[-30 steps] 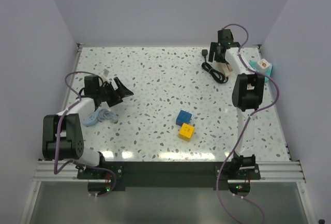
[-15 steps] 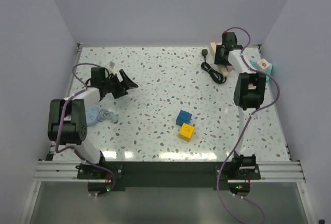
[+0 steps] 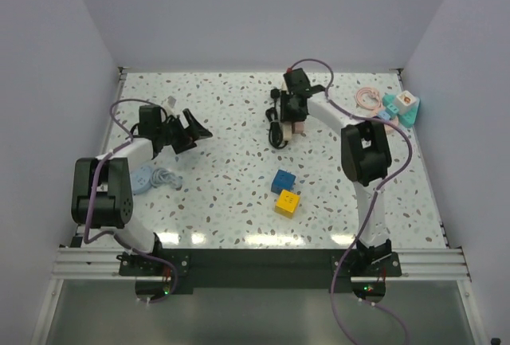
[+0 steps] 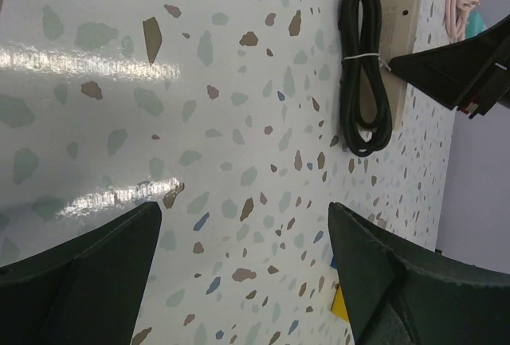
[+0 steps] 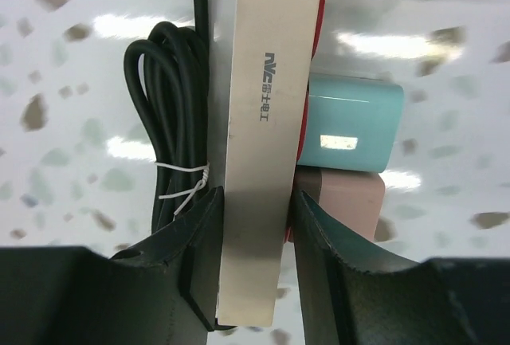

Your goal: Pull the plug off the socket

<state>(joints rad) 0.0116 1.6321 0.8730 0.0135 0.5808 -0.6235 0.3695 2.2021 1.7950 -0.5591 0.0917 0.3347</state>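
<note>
My left end effector (image 3: 194,135) hangs spread wide over the speckled surface (image 3: 231,178). Farther out, my right end effector (image 5: 255,201) pinches the socket (image 5: 271,82) across its width, with the cord (image 5: 167,114) bundled beside it. The plug (image 3: 276,95) sits just beyond; I cannot tell whether it is seated.

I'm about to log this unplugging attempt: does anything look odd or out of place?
The thin black cord is bundled with a white tie and lies pressed against the long cream power strip. The right gripper clamps the strip itself, which seems unusual for unplugging, though it may be bracing it.
</note>
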